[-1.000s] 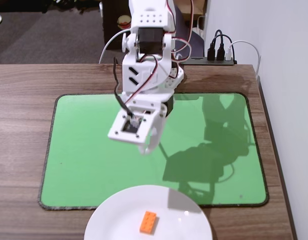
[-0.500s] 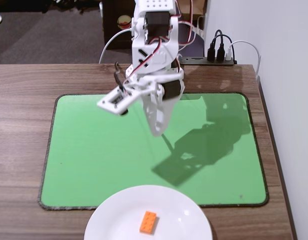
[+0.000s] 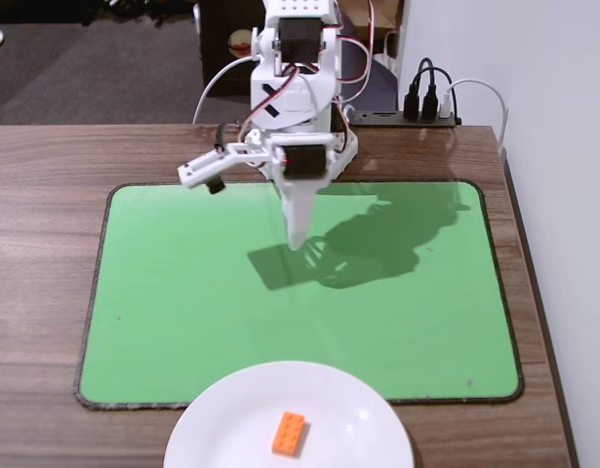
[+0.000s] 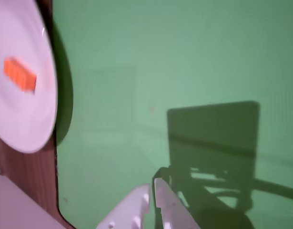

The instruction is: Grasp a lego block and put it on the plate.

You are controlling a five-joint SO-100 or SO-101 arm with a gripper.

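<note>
The orange lego block [image 3: 290, 433] lies on the white plate [image 3: 221, 429] at the front edge of the table. In the wrist view the lego block [image 4: 20, 75] lies on the plate [image 4: 22, 124] at the far left. My gripper [image 3: 298, 241] hangs above the back middle of the green mat [image 3: 182, 292], far from the plate, pointing down. Its two white fingers are together with only a thin slit between them, and nothing is held. In the wrist view the gripper [image 4: 152, 185] enters from the bottom edge over bare mat.
The brown wooden table [image 3: 46, 156] surrounds the mat. A power strip with black plugs [image 3: 421, 105] sits at the back right by the white wall. The arm's shadow [image 3: 368, 244] falls on the mat to the right of the gripper.
</note>
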